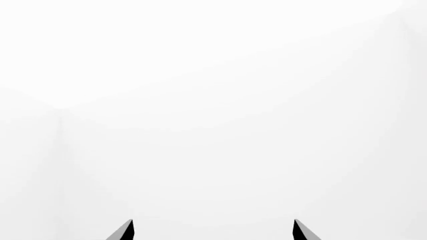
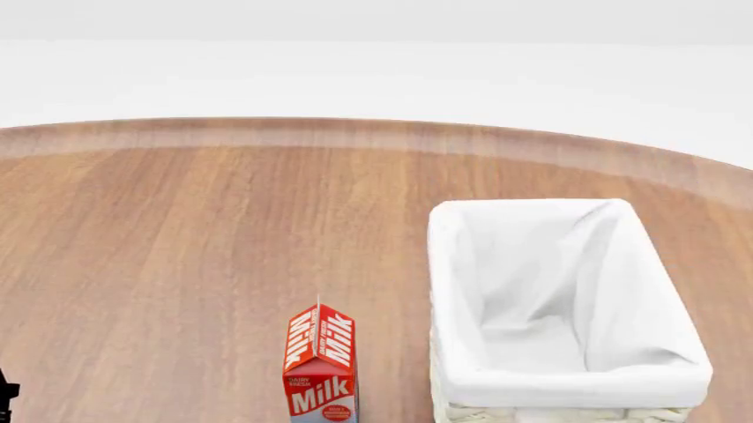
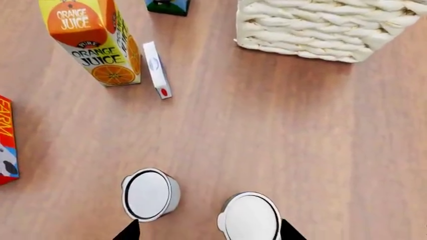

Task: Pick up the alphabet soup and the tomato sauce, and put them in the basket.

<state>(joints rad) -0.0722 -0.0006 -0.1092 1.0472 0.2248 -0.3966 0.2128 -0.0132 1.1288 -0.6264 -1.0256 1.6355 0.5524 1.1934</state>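
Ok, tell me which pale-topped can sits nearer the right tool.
The can on the basket side; the other can stands farther out, toward the orange juice carton.

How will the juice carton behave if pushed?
Juice carton stands tall and narrow, so a high push probably tips it. Its flat sides make rolling unlikely. Tipping, it could hit the white box lying close beside it.

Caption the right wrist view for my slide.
Open right gripper above two pale-topped cans, near orange juice carton and cream woven wicker basket.
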